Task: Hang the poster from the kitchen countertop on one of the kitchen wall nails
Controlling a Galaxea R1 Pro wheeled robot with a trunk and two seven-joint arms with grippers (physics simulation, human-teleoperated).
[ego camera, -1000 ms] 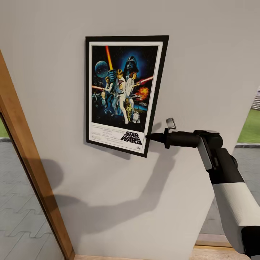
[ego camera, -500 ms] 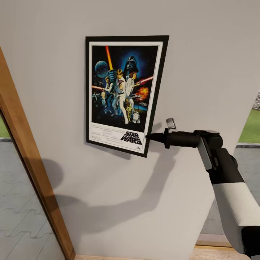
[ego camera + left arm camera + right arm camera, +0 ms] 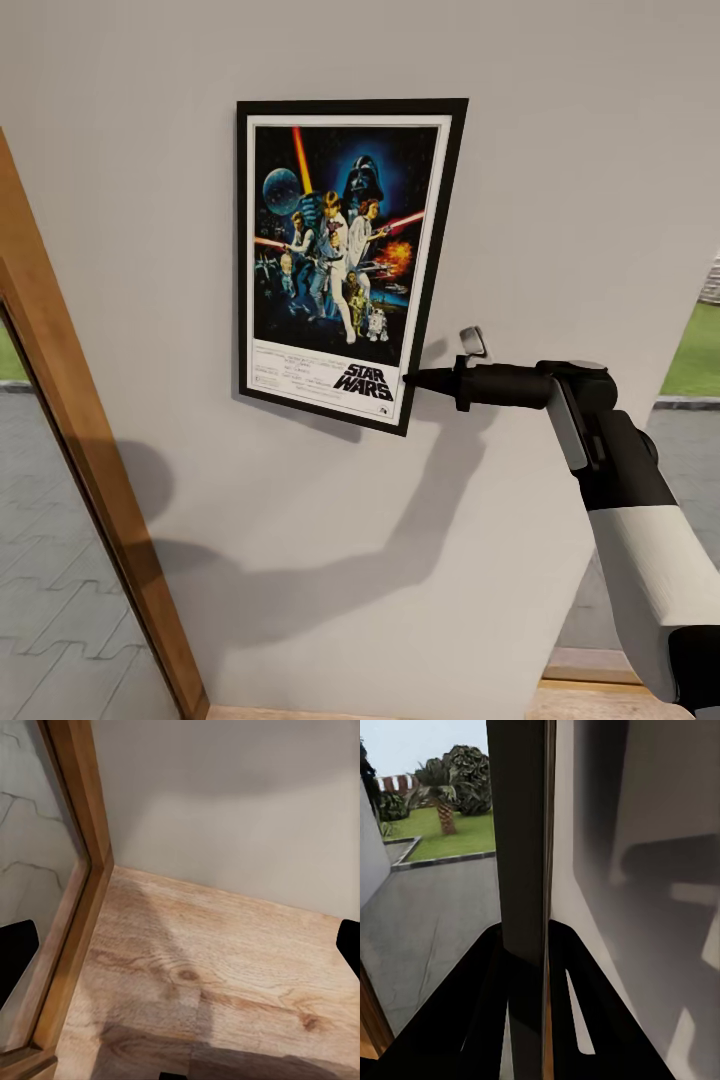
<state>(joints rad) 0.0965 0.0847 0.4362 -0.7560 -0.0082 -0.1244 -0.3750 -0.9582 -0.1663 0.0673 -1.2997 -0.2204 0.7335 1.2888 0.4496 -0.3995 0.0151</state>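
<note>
Poster: the poster (image 3: 345, 260) is held just off the light-grey wall (image 3: 560, 180), upright, its lower right corner pinched by the right gripper (image 3: 412, 379).
Right gripper, head view: dark fingers seen side-on, tips at the poster's black frame, a shadow of the arm falling on the wall below.
Right gripper, right wrist view: both fingers closed on the poster's thin edge (image 3: 526, 870), one on each side; the wall (image 3: 645, 855) runs along one side, lawn and shrubs (image 3: 457, 802) lie beyond on the other.
Left gripper: in the left wrist view only two dark finger tips (image 3: 15, 960) at the picture's opposite edges, set wide apart, nothing between them.
Left wrist surroundings: wooden floor (image 3: 225, 967), wooden door frame (image 3: 82, 840), base of the wall.
Head view edges: door frame (image 3: 80, 450) at left, grass (image 3: 695, 350) at right.
</note>
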